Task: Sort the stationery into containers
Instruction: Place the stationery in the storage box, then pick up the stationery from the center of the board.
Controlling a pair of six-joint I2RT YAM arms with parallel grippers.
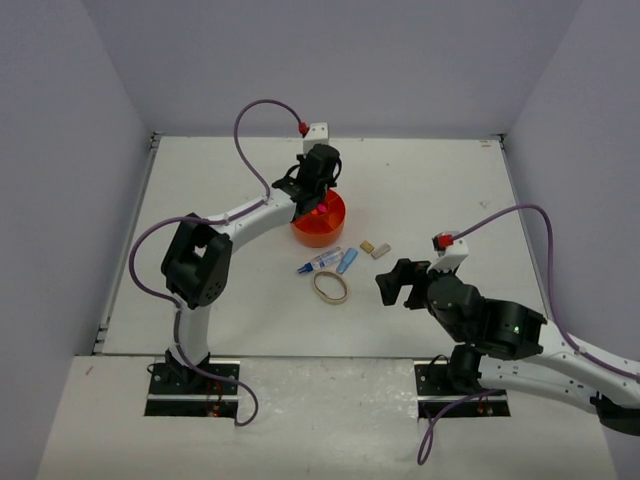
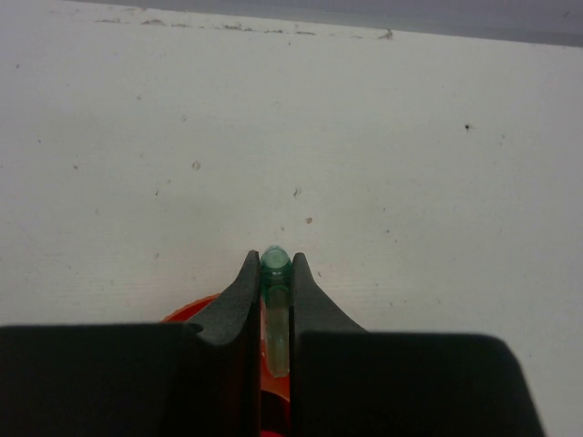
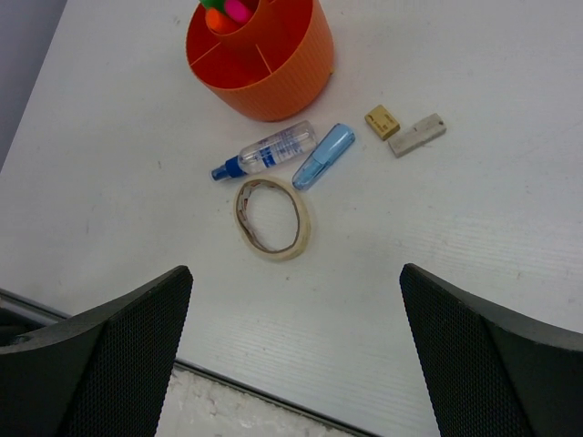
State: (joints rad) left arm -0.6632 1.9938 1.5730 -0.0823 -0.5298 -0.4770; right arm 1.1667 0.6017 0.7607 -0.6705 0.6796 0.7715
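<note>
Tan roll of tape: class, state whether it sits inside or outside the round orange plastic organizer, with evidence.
Outside. The tan roll of tape lies flat on the white table, apart from the round orange plastic organizer.

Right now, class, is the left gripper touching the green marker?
Touching. The left wrist view shows the left gripper shut on the green marker, squeezing it from both sides.
</note>
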